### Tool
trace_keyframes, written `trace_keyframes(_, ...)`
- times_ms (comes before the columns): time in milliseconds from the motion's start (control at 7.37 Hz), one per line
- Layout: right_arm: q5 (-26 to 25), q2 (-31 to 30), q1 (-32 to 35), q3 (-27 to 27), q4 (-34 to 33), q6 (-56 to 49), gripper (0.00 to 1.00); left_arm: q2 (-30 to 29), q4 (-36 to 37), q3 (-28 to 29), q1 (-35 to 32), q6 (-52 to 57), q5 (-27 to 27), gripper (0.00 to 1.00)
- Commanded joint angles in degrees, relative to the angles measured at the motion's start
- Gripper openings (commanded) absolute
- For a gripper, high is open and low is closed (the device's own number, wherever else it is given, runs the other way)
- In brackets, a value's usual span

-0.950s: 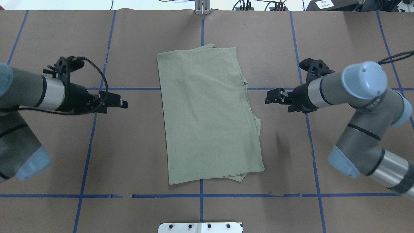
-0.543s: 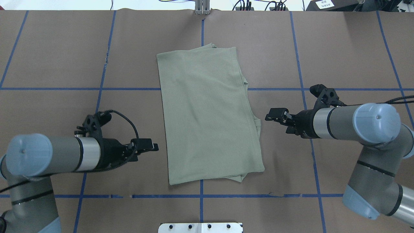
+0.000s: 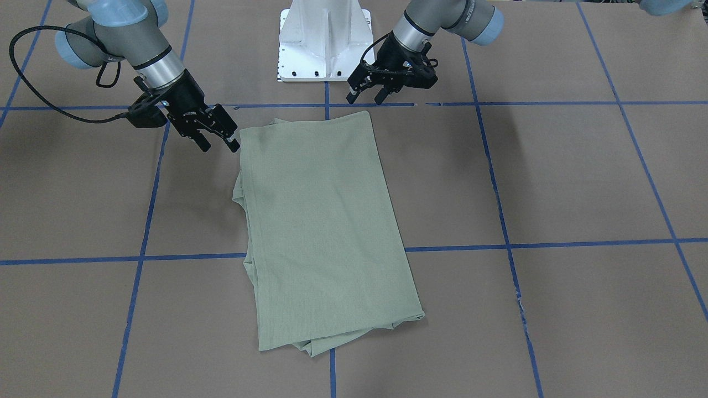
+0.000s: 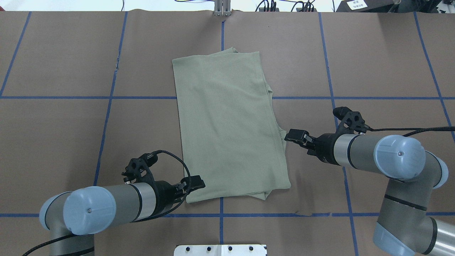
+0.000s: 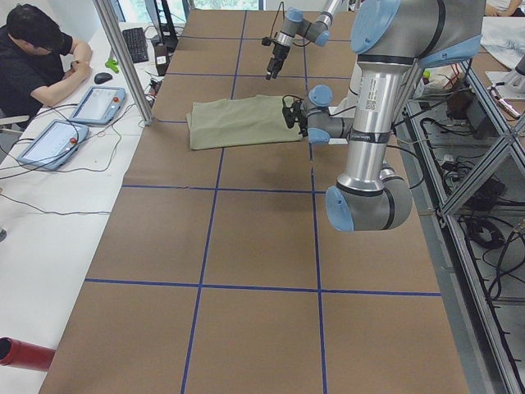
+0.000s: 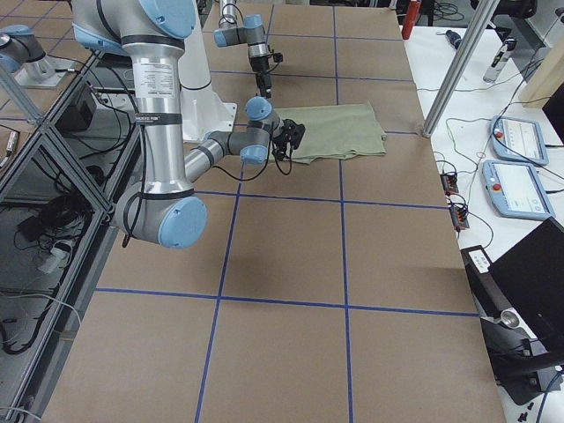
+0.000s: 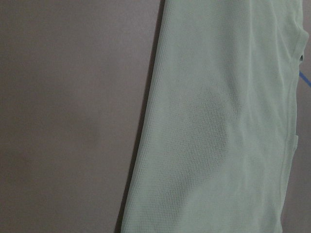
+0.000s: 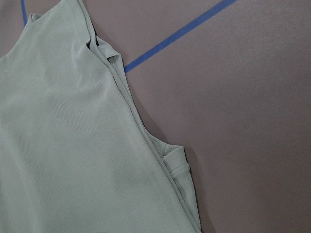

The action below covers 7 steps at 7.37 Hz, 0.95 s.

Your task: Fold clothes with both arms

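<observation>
The sage-green shirt (image 4: 227,124) lies folded in a long rectangle mid-table, with under-layers peeking out along its right edge (image 3: 326,221). Its neck and label are hidden. My left gripper (image 4: 196,184) is open and empty, low at the shirt's near-left corner; in the front-facing view (image 3: 366,97) its fingers stand apart. My right gripper (image 4: 294,135) is open and empty, right next to the shirt's right edge (image 3: 220,145). The left wrist view shows the shirt's left edge (image 7: 218,121). The right wrist view shows the layered right edge (image 8: 63,145). Neither wrist view shows fingers.
Brown paper with blue tape lines (image 4: 106,97) covers the table. The white base pedestal (image 3: 324,38) stands at the robot's edge. An operator (image 5: 33,49), tablets (image 5: 97,103) and a metal post (image 5: 123,57) are at the far side.
My left gripper swung toward the robot and rightward to the shirt's near-left corner. My right gripper came nearer the robot and closed in on the shirt's right edge. The shirt is unmoved.
</observation>
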Motion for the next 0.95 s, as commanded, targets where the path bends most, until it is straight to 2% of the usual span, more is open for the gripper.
trace_keyframes(0,-0.06,0.00,-0.05,0.03,0.07,0.02,1.00,-0.82,1.25,1.87,0.68,-0.42,3.12,0.92)
trace_keyframes(136,-0.06,0.08,-0.05,0.03,0.07,0.02,1.00,-1.17,1.25,2.75,0.77,-0.59,5.04,0.92)
trace_keyframes(815,-0.24,0.00,-0.05,0.12,0.15,0.02,1.00,-1.44,1.16,4.78,2.35,-3.06,6.90,0.89)
